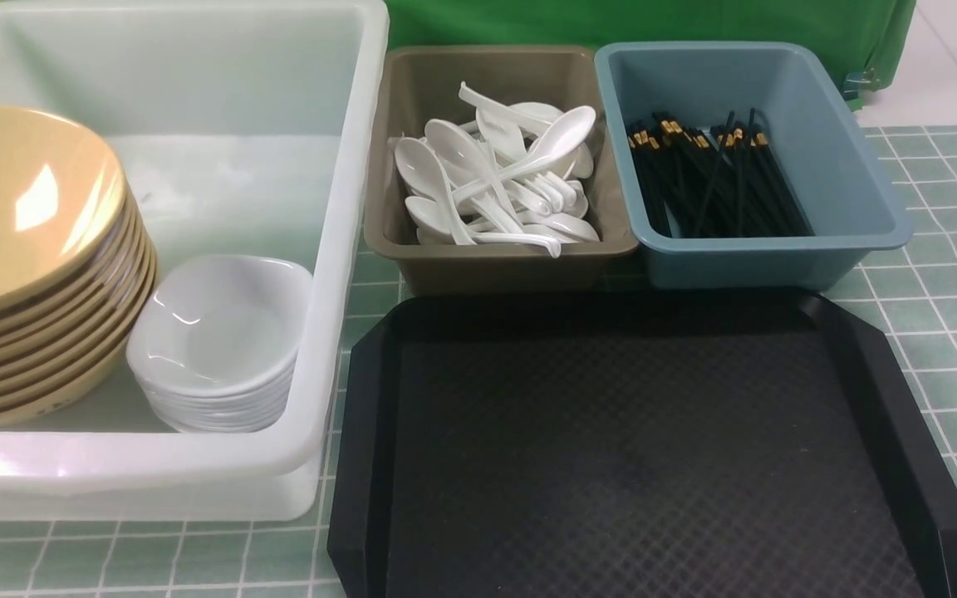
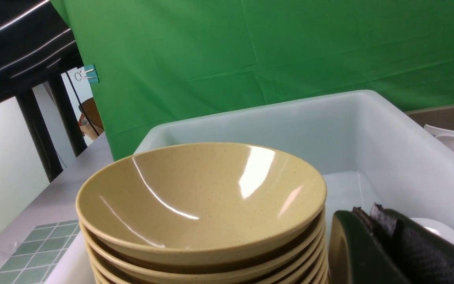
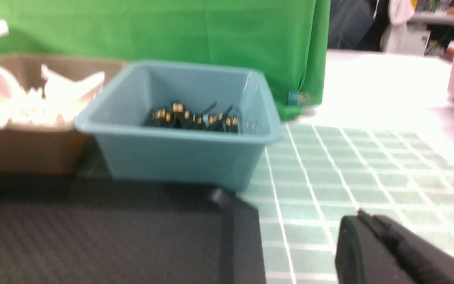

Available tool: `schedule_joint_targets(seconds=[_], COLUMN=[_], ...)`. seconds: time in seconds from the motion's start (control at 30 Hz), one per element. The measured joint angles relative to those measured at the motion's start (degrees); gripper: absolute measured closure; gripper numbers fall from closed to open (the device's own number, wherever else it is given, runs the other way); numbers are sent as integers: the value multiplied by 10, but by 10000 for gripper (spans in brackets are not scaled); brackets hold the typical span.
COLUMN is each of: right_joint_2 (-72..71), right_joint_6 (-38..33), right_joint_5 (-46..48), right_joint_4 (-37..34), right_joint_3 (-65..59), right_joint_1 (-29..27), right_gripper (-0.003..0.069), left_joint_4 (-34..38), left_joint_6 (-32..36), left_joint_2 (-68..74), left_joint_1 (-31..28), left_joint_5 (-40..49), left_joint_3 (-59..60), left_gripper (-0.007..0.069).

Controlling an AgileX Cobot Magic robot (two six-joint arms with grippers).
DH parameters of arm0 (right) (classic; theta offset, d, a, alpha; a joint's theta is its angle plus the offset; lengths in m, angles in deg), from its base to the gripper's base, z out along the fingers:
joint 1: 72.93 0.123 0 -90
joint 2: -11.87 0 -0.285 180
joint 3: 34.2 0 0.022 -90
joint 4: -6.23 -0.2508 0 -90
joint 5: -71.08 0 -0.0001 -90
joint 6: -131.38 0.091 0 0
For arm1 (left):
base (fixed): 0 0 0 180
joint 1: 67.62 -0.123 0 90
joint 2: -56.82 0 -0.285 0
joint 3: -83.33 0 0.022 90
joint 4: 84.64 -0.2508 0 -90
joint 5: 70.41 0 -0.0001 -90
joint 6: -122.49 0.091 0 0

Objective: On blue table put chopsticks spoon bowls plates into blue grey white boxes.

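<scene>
In the front view the white box [image 1: 345, 274] holds a stack of several tan bowls [image 1: 26, 249] and a stack of small white plates [image 1: 217, 340]. The grey box [image 1: 495, 262] is full of white spoons [image 1: 499, 178]. The blue box [image 1: 777, 257] holds black chopsticks [image 1: 711, 178]. Neither gripper shows in the front view. My left gripper [image 2: 367, 215] is shut and empty, next to the tan bowls [image 2: 199, 197] in the white box [image 2: 388, 138]. My right gripper [image 3: 363, 217] is shut and empty above the tiled table, right of the blue box [image 3: 179, 157].
A black tray [image 1: 636, 440] lies empty in front of the grey and blue boxes; its corner shows in the right wrist view [image 3: 235, 221]. A green backdrop [image 1: 653, 25] hangs behind the boxes. Green tiled tabletop [image 1: 944, 249] lies right of the blue box.
</scene>
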Motion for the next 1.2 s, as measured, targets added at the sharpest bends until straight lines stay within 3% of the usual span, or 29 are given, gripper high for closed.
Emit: schedule_joint_targets(seconds=[0.37,1.2], right_joint_2=[0,0], right_joint_6=[-24,-24], right_joint_5=[97,99], right_joint_4=[-23,-23], right_joint_3=[0,0], right_joint_1=[0,0], right_gripper=[616,598], left_joint_4=[0,0], left_joint_6=[0,0], left_joint_2=[0,-3], left_joint_1=[0,0], left_joint_5=[0,-6], left_joint_3=[0,7], left_gripper=[622,622])
